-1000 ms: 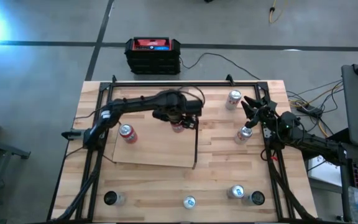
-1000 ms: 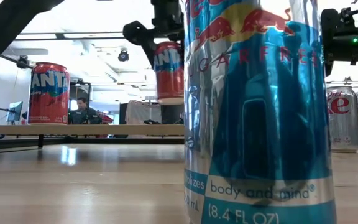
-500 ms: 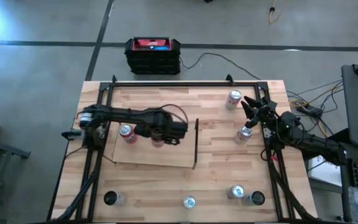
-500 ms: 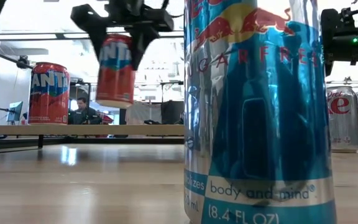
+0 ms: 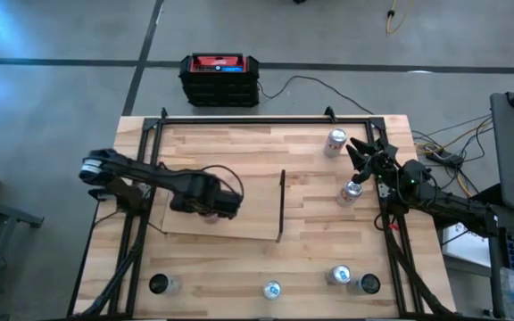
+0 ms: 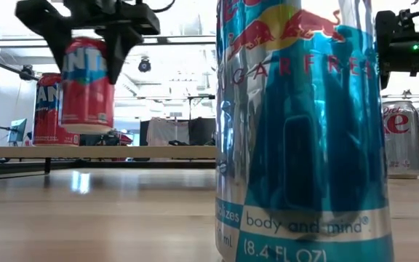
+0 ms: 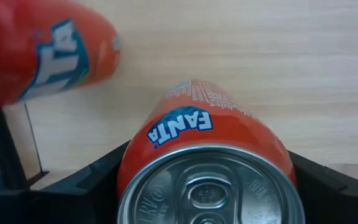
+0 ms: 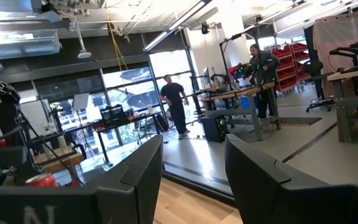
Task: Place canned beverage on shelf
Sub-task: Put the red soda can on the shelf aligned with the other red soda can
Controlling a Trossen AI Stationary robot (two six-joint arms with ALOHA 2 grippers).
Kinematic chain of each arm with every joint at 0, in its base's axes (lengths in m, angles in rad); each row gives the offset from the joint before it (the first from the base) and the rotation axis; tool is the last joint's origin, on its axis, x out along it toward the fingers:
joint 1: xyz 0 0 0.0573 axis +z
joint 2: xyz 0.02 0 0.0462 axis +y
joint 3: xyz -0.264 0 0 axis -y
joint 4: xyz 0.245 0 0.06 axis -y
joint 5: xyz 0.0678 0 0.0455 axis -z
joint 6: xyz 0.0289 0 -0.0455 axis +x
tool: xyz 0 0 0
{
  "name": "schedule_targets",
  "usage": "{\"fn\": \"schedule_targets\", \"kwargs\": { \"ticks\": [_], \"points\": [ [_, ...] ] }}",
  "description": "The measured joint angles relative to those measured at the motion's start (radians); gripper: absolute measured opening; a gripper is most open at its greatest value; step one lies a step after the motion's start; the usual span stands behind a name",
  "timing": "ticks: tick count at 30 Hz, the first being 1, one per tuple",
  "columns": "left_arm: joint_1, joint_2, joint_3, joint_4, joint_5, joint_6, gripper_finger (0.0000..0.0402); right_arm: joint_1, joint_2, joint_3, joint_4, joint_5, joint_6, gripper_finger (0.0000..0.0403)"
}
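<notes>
Orange Fanta can (image 6: 86, 84) is clamped in the left gripper (image 6: 86, 44), hanging in the air above the shelf (image 6: 122, 151) with its base clear of the board.

High view: left gripper (image 5: 205, 198) is over the shelf (image 5: 248, 223), on the half away from the black bar (image 5: 282, 205). The arm covers the held can and any can under it. Right gripper (image 5: 364, 160) is parked at the table's right edge near two silver cans (image 5: 351, 192), fingers part open, nothing in them that I can see.

Low view: the held can hangs upright. A second orange can (image 6: 46, 109) stands on the shelf just behind and beside it; the two overlap in this view, so I can't tell how much gap there is. A big blue can (image 6: 300, 131) sits right at the lens, and a Coke can (image 6: 402, 138) is off to the side.

Left wrist view: the jaws pinch the orange can (image 7: 204, 168) near its top, one dark finger (image 7: 73, 186) on each side. The other orange can (image 7: 42, 50) is close by on the pale board.

Right wrist view: only room, people far off.

Risks, my read:
- Lowering this near the standing can could clip it and knock it over.
- Letting go before the base touches means a drop, bounce or tip.
- If it goes down tilted it lands on its rim and rolls.
</notes>
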Motion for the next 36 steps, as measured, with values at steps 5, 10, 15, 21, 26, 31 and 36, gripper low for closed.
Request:
{"fn": "schedule_targets", "kwargs": {
  "ticks": [5,10,15,21,26,31,36],
  "points": [
    [-0.046,-0.037,-0.045,-0.006,-0.001,-0.062,0.0292,0.000,0.000,0.000,0.000,0.000,0.000,0.0157],
    [-0.098,-0.082,-0.118,-0.002,0.000,-0.146,0.0292,0.000,0.000,0.000,0.000,0.000,0.000,0.0157],
    [-0.174,-0.167,-0.222,0.030,0.004,-0.262,0.0292,0.000,0.000,0.000,0.000,0.000,0.000,0.0157],
    [-0.194,-0.255,-0.299,0.059,-0.008,-0.294,0.0292,0.000,0.000,0.000,0.000,0.000,0.000,0.0157],
    [-0.194,-0.279,-0.319,0.024,-0.008,-0.293,0.0292,0.000,0.000,0.000,0.000,0.000,0.000,0.0157],
    [-0.194,-0.280,-0.321,0.006,-0.009,-0.276,0.0292,0.000,0.000,0.000,0.000,0.000,0.000,0.0157],
    [-0.193,-0.274,-0.326,0.010,-0.009,-0.283,0.0293,0.000,0.000,0.000,0.000,0.000,0.000,0.0157]
  ]
}}
